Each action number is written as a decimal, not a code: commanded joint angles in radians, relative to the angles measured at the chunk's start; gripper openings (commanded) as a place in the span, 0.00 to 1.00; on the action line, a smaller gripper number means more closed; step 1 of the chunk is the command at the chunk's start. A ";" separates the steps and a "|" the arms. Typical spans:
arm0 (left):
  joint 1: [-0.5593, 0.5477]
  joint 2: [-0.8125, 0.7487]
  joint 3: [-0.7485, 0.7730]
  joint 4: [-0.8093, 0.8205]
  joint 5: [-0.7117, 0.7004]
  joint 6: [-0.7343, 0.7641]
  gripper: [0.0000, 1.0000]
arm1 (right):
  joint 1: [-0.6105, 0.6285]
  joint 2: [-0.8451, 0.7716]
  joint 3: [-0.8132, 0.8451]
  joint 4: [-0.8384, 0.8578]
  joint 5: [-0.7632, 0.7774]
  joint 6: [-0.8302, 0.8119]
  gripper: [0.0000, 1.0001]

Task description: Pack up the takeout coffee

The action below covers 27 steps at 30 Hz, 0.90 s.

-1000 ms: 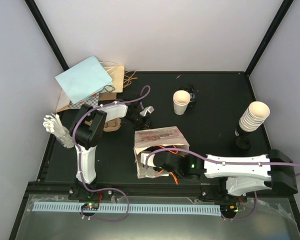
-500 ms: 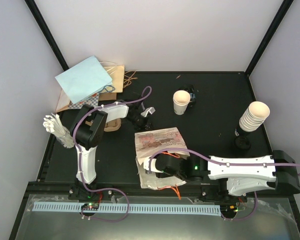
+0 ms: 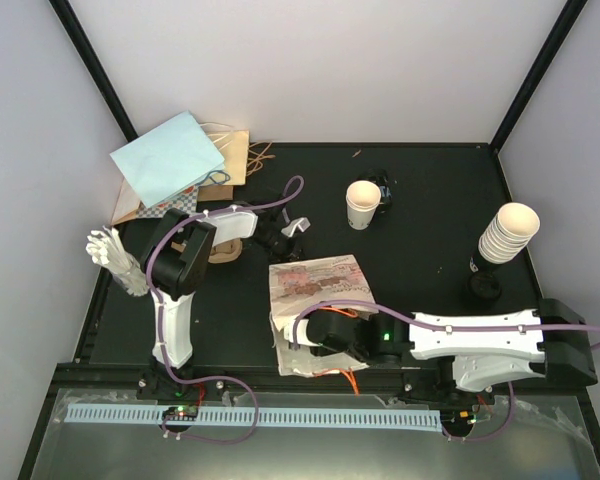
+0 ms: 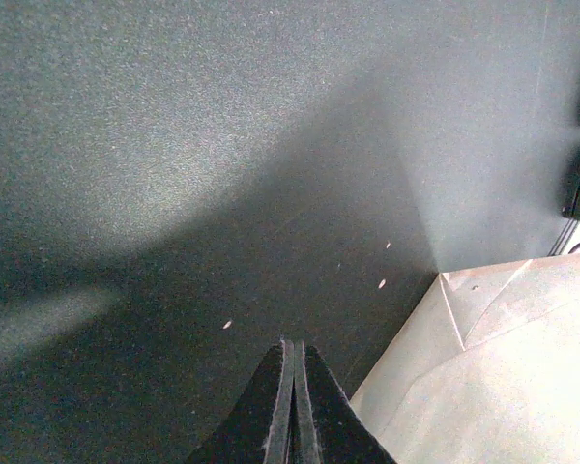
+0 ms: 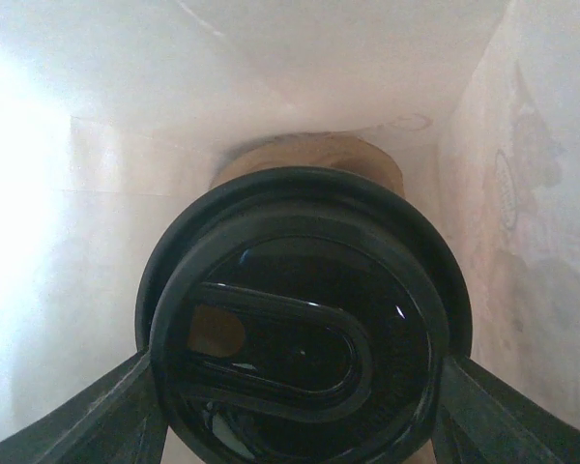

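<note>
The black bench (image 3: 430,180) is matte and finely speckled. Near the middle of the overhead view the printed cream paper bag (image 3: 315,280) lies on it, thin and creased. Its mouth seems to face the lower part of the frame, where the right arm goes in.

Inside the bag, the right gripper (image 5: 298,367) has the lidded cup (image 5: 300,242) directly ahead of it. Its dark fingers come up from the two lower corners of the wrist view and press on either side of the lid, so I'd call it grasping the cup. The cup's long axis runs along the gripper's own reach, with the top toward the wrist and the base toward the far end of the bag. Any letting go and backing out would, I judge, have to follow that same line. The bag's printed wall stands close on the right of the frame, and the left side is washed out with light.

The left gripper (image 4: 293,348) is outside the bag, clenched on nothing. It hangs over bare bench, near a folded bag corner at the lower right of its view, so the right arm is the one on the cup.

The black lid (image 5: 271,358) is glossy round plastic with a raised oval sip tab. Behind it is a brown rounded shape (image 5: 309,155) I can't identify.
</note>
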 commanded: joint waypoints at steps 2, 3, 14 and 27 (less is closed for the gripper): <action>-0.006 -0.020 0.010 -0.012 0.020 0.019 0.02 | 0.029 -0.042 0.018 -0.039 0.037 -0.025 0.45; -0.006 -0.019 0.012 -0.013 0.019 0.020 0.02 | 0.035 -0.047 0.028 -0.051 0.033 -0.021 0.45; -0.006 -0.019 0.008 -0.015 0.014 0.021 0.01 | 0.089 -0.098 0.054 -0.140 0.073 0.045 0.45; -0.021 -0.031 -0.026 0.004 0.038 0.004 0.01 | 0.115 -0.096 -0.006 -0.148 -0.010 0.050 0.45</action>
